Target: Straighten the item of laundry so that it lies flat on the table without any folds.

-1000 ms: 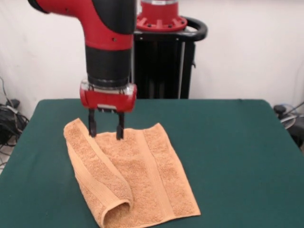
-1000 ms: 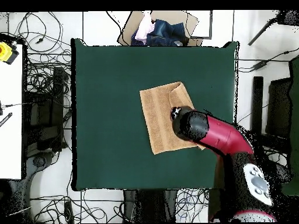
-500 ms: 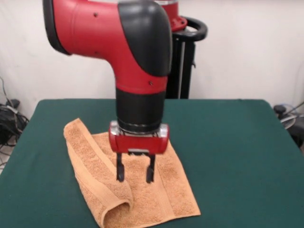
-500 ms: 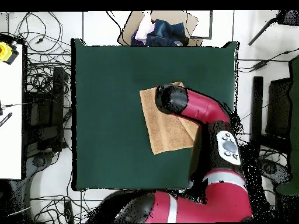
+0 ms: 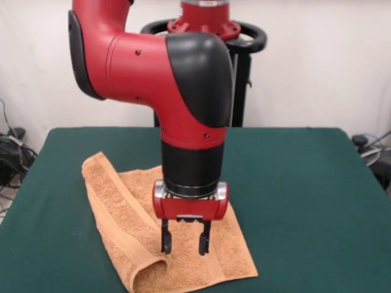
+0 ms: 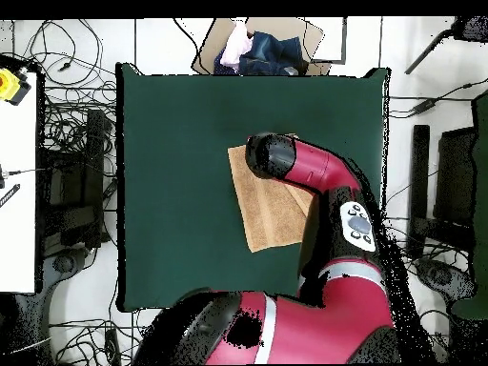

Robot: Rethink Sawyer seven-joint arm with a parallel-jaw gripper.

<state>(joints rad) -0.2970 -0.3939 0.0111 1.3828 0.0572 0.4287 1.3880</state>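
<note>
Peach towel (image 5: 140, 226) (left edge folded over) lies under the open gripper (image 5: 186, 244).

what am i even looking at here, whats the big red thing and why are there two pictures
The big red and black thing is a robot arm that ends in a two-fingered gripper. One picture is taken from across the table, the other from straight above. On the green table lies a peach towel with one long side folded over itself; the job is to lay it flat. The gripper hangs just over the towel near the fold with its fingers apart, holding nothing. From above, the arm hides part of the towel.
</note>
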